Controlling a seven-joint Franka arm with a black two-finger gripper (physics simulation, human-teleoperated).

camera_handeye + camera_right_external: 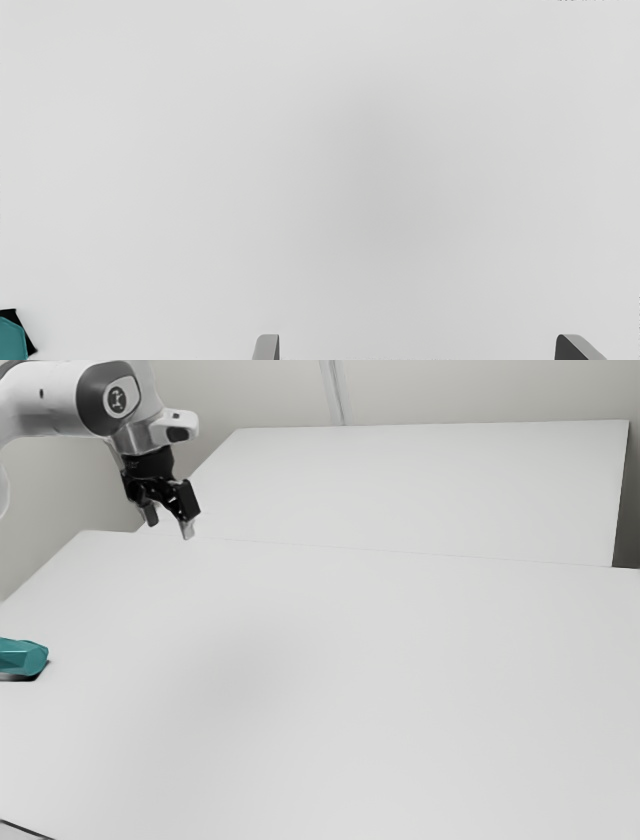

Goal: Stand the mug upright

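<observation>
High above the table, toward the exterior view's upper left, my gripper hangs with its fingers apart and nothing between them. A teal mug lies on its side at the exterior view's left edge, cut off by the frame; its handle cannot be made out. In the wrist view the gripper has its two fingertips wide apart over bare white surface. Part of the teal mug shows there with a dark patch beside it, well off to the side of the fingers.
The white table stretches across the exterior view. Behind it stands a raised white panel or surface, with pale walls around. A thin dark line crosses the exterior view's lower left corner.
</observation>
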